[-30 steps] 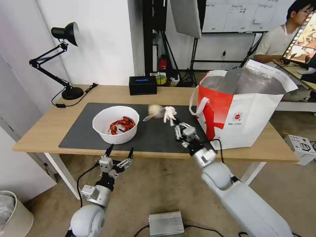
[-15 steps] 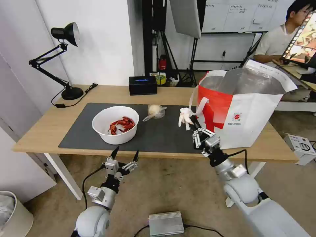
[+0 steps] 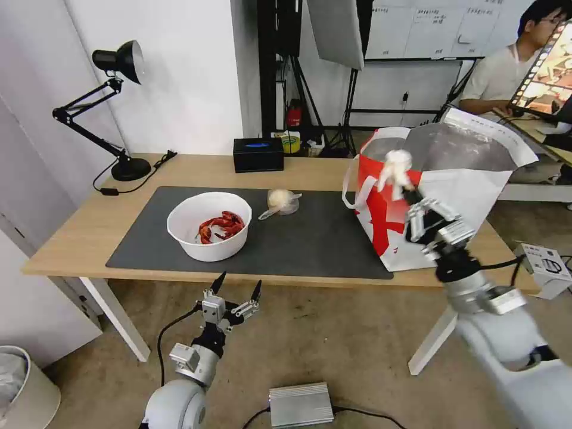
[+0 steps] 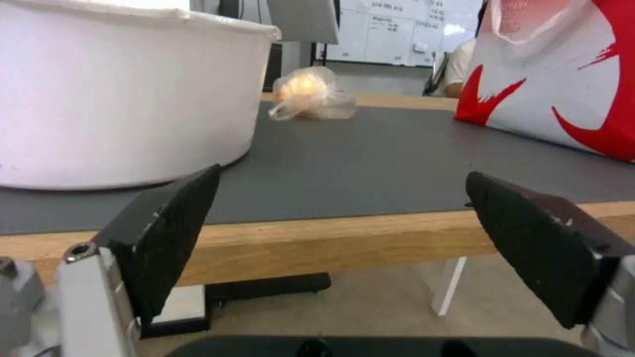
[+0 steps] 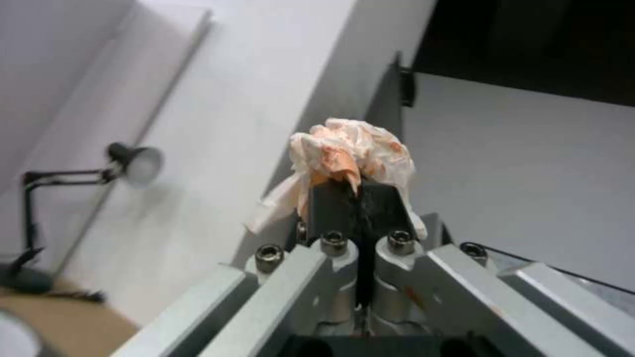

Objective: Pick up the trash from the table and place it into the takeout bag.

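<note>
The right gripper [image 3: 406,189], jaws pinching the crumpled tissue [image 3: 395,165], holds it beside the takeout bag's [image 3: 453,196] open rim, while the left gripper [image 3: 237,286] hangs spread in front of the bowl, just off the table edge [image 3: 250,277].

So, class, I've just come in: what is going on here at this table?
The right end effector is shut on a crumpled tissue, held up at the open mouth of the takeout bag at the table's right end. A bowl with red shells and a clear bag holding a pale lump lie on the grey mat. The left end effector hangs open just in front of the table's front edge.
</note>
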{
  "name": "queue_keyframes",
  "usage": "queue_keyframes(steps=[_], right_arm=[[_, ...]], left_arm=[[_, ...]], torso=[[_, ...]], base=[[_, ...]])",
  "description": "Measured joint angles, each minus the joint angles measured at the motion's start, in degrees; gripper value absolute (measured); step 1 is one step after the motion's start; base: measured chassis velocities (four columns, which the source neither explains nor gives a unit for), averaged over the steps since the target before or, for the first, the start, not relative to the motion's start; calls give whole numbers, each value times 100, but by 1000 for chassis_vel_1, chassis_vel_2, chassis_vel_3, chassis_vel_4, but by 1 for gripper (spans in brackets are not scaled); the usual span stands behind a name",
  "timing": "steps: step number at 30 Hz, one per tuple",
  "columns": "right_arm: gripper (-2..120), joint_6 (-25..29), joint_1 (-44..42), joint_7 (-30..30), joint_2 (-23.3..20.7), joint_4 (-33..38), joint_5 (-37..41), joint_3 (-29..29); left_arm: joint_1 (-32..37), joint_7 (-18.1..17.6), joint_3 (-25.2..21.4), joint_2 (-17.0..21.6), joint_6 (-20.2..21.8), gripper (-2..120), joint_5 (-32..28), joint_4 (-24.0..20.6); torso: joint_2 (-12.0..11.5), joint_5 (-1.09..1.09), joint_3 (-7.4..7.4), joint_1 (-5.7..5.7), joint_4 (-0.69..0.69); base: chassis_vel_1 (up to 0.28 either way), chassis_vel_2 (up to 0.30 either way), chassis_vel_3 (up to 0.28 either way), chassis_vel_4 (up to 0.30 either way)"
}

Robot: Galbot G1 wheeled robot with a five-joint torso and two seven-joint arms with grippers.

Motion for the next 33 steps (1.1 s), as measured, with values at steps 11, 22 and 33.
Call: queue_keyframes(steps=[11,22,33], right_arm=[[0,-929,175,625,-362,83,1135,441],[0,-2630,921,1655,-1311,243,3117,613],[0,-3937,1822,2578,-1861,-228,4569,229]], left_arm=[[110,-1,-73,22,-10,100,17,-152],[151,9,-68,18,-19,100,10,-244],[133,26,-175,75,-29,100,-114,-268]], torso=[[0,1,0,0,0],[0,0,0,1,0],[0,0,0,1,-1]], base=[[0,0,0,0],[0,0,0,0],[0,0,0,0]])
